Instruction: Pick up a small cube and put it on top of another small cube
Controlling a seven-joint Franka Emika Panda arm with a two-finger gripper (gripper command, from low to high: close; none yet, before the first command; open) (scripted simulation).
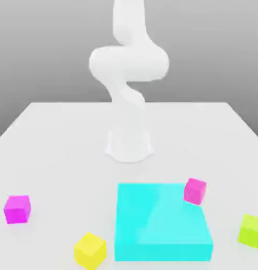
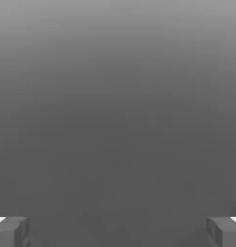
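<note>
Sim scene, white Panda arm mounted mid-bench, base just behind the flat cyan block. Using the cyan block as the landmark.

Yellow cube: on the white bench, just beside the cyan block's front corner on the exterior view's left, apart from it, sitting slightly rotated. Magenta cube sits at the cyan block's far corner on the exterior view's right, appears to rest on or against its edge, can't tell which. Second magenta cube well apart from the block on the exterior view's left. Lime-green cube near the block on the exterior view's right.

End effector: hand view shows two grey fingertips far apart at the frame corners, nothing between them. Jaws spread wide, empty.

Key relation: the hand view shows plain grey between the fingers, no cube, so the end effector isn't over the target yet. Judged: task not started; the yellow cube lies in front of the arm's base, offset toward the exterior view's left of the cyan block. The cube is equal-sided, so no long axis; aligning the fingers to its rotated faces likely matters.
</note>
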